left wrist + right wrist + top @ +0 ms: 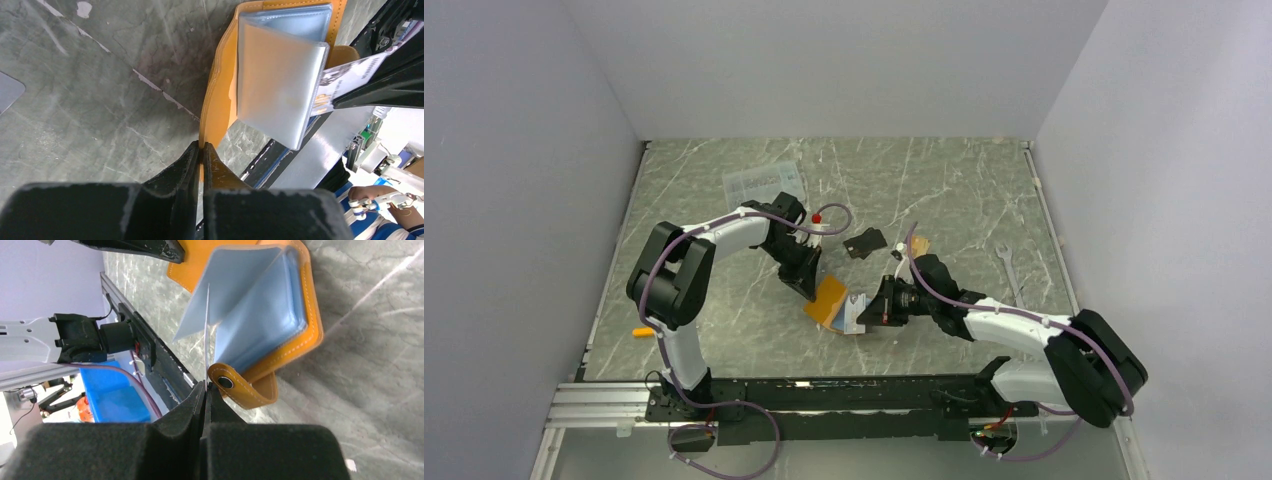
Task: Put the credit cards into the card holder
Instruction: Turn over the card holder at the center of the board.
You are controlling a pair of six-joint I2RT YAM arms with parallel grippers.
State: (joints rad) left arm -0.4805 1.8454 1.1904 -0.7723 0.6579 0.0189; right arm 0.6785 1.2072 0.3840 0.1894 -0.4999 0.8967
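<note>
Left of centre, a clear plastic box (pixel 762 182) lay near the back edge of the table (pixel 944 190), with bare marble all around it. The left gripper (pixel 201 146) was clamped on the rim of the card holder (pixel 220 90), which sat open at mid-table with its pale sleeves (pixel 277 75) fanned up. The right gripper (pixel 206 385) was pinched on a white card (pixel 207 340), seen edge-on against the sleeves; whether it had entered a pocket could not be told. Behind, a black card (pixel 864 242) lay apart, and an orange card (pixel 921 246) was partly hidden by the right arm (pixel 1014 325). A wrench (pixel 1009 268) lay near the right edge.
</note>
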